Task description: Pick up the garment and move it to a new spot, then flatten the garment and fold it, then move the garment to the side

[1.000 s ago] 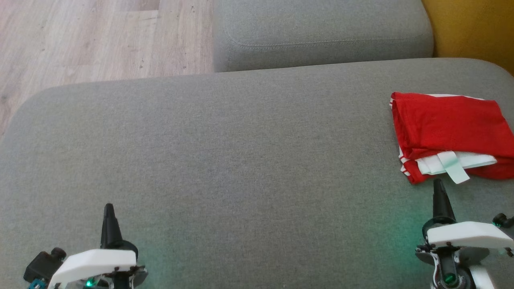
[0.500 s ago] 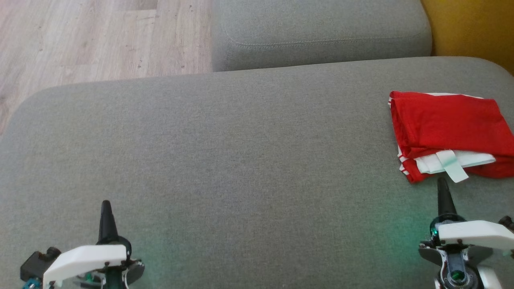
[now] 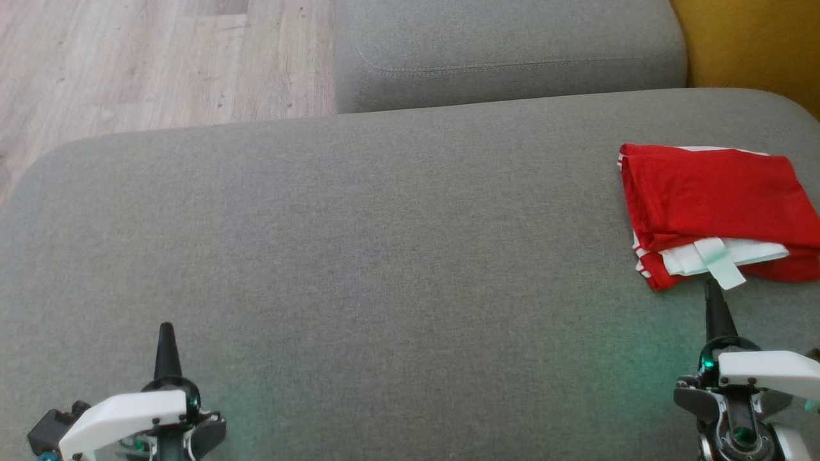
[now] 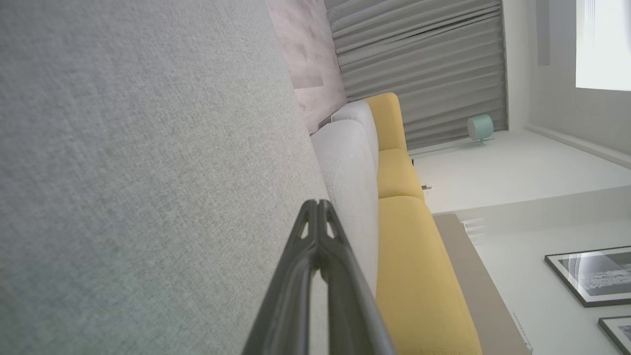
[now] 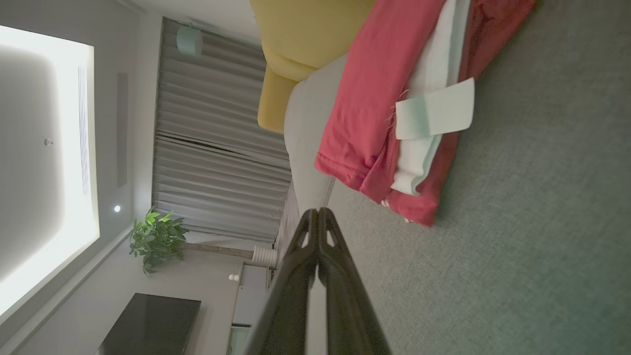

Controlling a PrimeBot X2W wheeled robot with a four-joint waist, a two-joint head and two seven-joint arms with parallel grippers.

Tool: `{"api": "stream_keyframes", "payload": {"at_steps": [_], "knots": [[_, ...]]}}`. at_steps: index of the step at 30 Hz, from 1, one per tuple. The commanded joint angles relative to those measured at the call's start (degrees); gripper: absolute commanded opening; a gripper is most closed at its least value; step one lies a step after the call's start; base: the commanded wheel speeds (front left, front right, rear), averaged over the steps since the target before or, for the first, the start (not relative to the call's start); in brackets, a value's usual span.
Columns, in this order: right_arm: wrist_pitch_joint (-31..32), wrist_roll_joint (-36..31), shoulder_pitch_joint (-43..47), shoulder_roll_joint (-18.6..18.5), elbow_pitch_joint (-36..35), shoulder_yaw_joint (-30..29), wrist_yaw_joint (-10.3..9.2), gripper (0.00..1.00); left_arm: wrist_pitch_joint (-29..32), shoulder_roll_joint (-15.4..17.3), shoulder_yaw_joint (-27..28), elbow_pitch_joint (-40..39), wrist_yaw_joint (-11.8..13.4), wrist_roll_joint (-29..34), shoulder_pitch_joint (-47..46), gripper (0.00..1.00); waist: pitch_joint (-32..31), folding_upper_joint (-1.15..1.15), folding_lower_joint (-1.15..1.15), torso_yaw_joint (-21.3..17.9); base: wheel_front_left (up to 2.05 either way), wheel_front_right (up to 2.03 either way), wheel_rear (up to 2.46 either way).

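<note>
Lower left of head view: left gripper (image 3: pixel 166 330), fingers pressed together into one point, nothing in them, tip pointing up-frame over bare grey seat cushion (image 3: pixel 384 224). Left wrist view agrees: the dark fingers meet at the tips, with grey fabric on the left of frame

Lower right of head view: right gripper (image 3: pixel 710 287), fingers also pressed together, holding nothing. Its tip sits just below the garment's near edge. Right wrist view shows a strip of grey fabric between tip and cloth, so near but apart

Mid right of head view: garment (image 3: pixel 711 192), red, folded into a rough rectangle. It lies flat on the seat cushion near its right end and is cut off by the right frame border. A white layer (image 3: pixel 749 253) pokes out along the near edge, and a pale label (image 3: pixel 722 272) sticks out from it toward the right gripper. Red and white striped trim (image 3: pixel 642 262) shows at the near left corner of the fold

Top centre: second cushion (image 3: pixel 512 51), grey, butting against the far edge of the seat cushion. Upper left: wood floor (image 3: pixel 128 64). Upper right corner: yellow upholstery (image 3: pixel 756 45)

Far background in right wrist view, frame turned sideways: grey curtain (image 5: pixel 212 162) left of centre, potted plant (image 5: pixel 155 236) lower left
</note>
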Motion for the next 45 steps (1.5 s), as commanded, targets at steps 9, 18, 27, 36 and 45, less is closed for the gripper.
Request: {"api": "stream_keyframes", "payload": {"at_steps": [9,18,27,36,45], "knots": [[1.85,7.36,-3.03,-0.29,-3.06,0.29,-0.04,0.0,1.79,0.42,2.84,-2.21,-0.89,-5.93,-3.55,0.0,0.1,0.0,0.0,-0.18,0.0,0.0,0.0],[3.25,13.37,-3.06,-0.31,-3.87,-0.17,-0.04,0.0,3.31,0.45,3.72,-2.29,-1.17,-10.87,-3.87,0.0,0.2,0.0,0.0,-0.35,0.0,0.0,0.0],[4.34,18.06,-3.08,-0.32,-4.49,-0.53,-0.04,0.0,4.49,0.48,4.41,-2.35,-1.4,-14.72,-4.13,0.0,0.27,0.0,0.0,-0.49,0.0,0.0,0.0],[4.34,18.06,-3.08,-0.32,-4.49,-0.53,-0.04,0.0,4.49,0.48,4.41,-2.35,-1.4,-14.72,-4.13,0.0,0.27,0.0,0.0,-0.49,0.0,0.0,0.0],[4.34,18.06,-3.08,-0.32,-4.49,-0.53,-0.04,0.0,4.48,0.48,4.41,-2.36,-1.4,-14.72,-4.13,0.0,0.27,0.0,0.0,-0.49,0.0,0.0,0.0]]}}
